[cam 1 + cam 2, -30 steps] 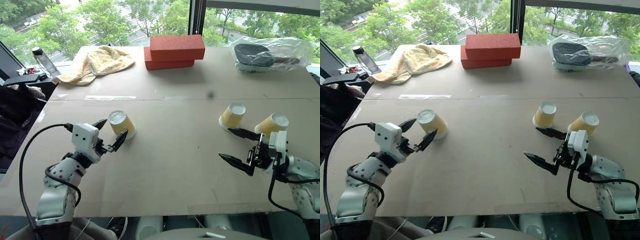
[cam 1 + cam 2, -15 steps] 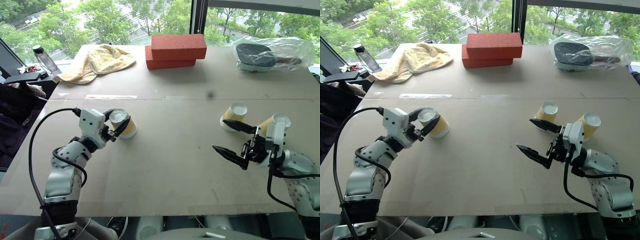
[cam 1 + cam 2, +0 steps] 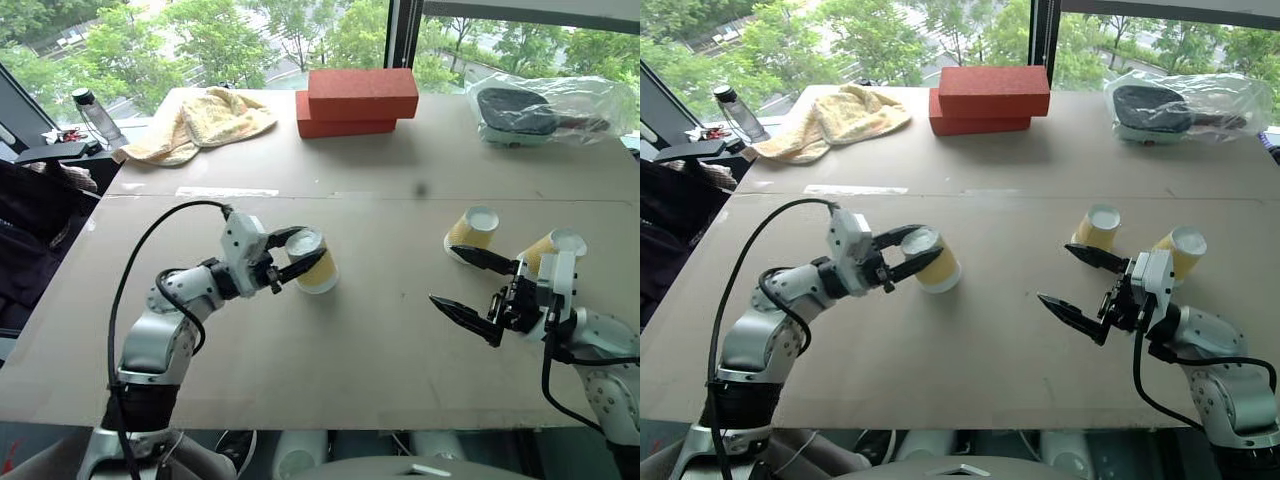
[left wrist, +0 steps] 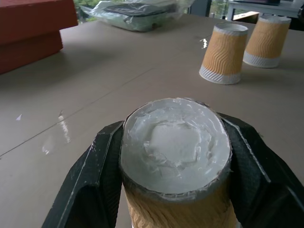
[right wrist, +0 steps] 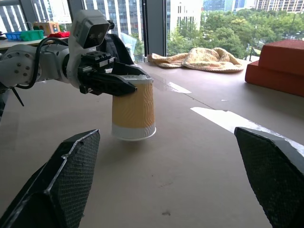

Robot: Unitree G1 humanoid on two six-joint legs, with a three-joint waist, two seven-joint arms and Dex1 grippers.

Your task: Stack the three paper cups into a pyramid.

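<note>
Left gripper fingers pinching one inverted cup, carrying step; next, set it down well apart from the two standing cups. Right gripper fingers spread.

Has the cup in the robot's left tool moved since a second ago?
Yes. The held cup has shifted toward the table's middle, nearer the two other cups; it was left of the red bricks, now below them, clamped in the left tool.

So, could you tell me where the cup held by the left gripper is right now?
In the left eye view the held cup sits upside down in the left gripper, left of table centre, well apart from the two other cups by the right gripper.
</note>
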